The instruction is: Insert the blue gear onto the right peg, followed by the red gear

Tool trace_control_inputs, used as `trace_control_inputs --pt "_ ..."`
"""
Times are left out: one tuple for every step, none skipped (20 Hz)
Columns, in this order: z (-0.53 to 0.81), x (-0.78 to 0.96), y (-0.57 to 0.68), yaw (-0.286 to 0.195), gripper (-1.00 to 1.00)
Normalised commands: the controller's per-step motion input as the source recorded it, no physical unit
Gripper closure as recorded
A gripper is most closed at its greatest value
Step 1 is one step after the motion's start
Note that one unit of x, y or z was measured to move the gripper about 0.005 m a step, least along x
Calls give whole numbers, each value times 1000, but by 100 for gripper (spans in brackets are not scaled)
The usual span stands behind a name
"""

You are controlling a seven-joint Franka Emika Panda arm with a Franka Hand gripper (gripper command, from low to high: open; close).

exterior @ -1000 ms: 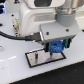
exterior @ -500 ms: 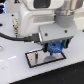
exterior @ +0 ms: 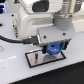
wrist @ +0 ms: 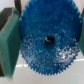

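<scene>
The blue gear [wrist: 48, 41] fills the wrist view, a wide toothed bright-blue disc with a dark centre hole. It sits between my fingers [wrist: 8, 42], which press on its sides. In the exterior view my gripper [exterior: 54, 51] holds the blue gear [exterior: 54, 49] just above the right end of the grey black-bordered plate [exterior: 36, 59]. The right peg is hidden under the gear and hand. The red gear is out of view.
The plate lies on a white table [exterior: 20, 72]. The arm's white body [exterior: 37, 22] and a black cable [exterior: 12, 37] fill the exterior view's left and top. Dark floor shows at the lower right.
The gripper with the blue gear stays over the plate's right end; any shift between frames is very small.
</scene>
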Motion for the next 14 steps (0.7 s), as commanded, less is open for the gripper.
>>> trace_control_inputs --pt "-31 12 -87 0 100" --pt "-6 -18 -110 0 100" --pt "59 49 -76 0 100" --pt "-18 87 -87 0 100" --pt "-12 78 -187 0 100" --pt "-11 48 -83 0 100" --pt "-145 57 -74 0 100" --pt "77 93 -16 0 100" --pt "94 -9 -33 0 100" --pt "-86 36 -89 0 100" --pt "-232 18 -117 0 100" --pt "-286 34 -56 0 100" --pt "-212 82 -135 0 100" --pt "-292 159 -54 0 100"
